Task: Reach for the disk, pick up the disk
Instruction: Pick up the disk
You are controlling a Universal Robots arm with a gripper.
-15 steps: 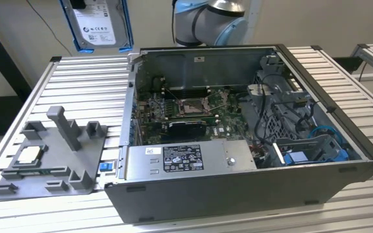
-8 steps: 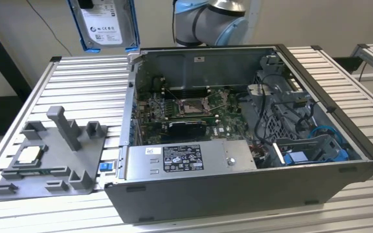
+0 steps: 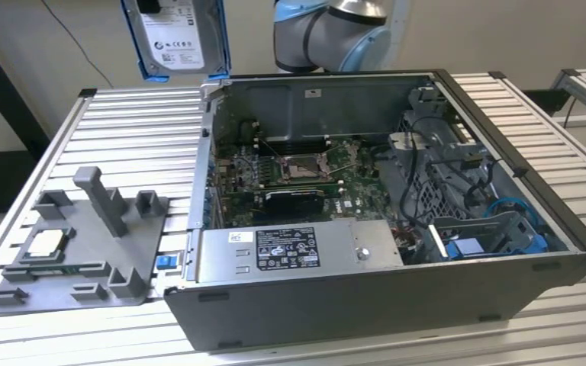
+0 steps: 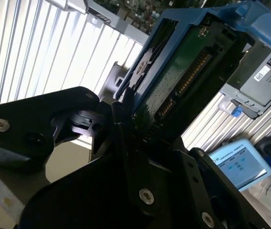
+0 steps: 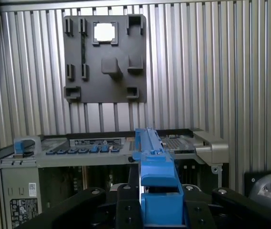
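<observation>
Disk (image 3: 176,38) clamped in my jaws, held above the open computer case (image 3: 375,305)
It is silver-grey with a white label, in a blue frame; the case holds a motherboard (image 3: 293,171); beside the case, a grey tray (image 3: 140,244) holds a square chip (image 3: 46,242)

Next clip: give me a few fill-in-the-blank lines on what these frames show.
1. The pincer is ___ on the disk.
2. The disk's plastic frame is ___.
3. The grey fixture holding the chip lies at the exterior view's ___ of the computer case.
Missing: shut; blue; left.
</observation>
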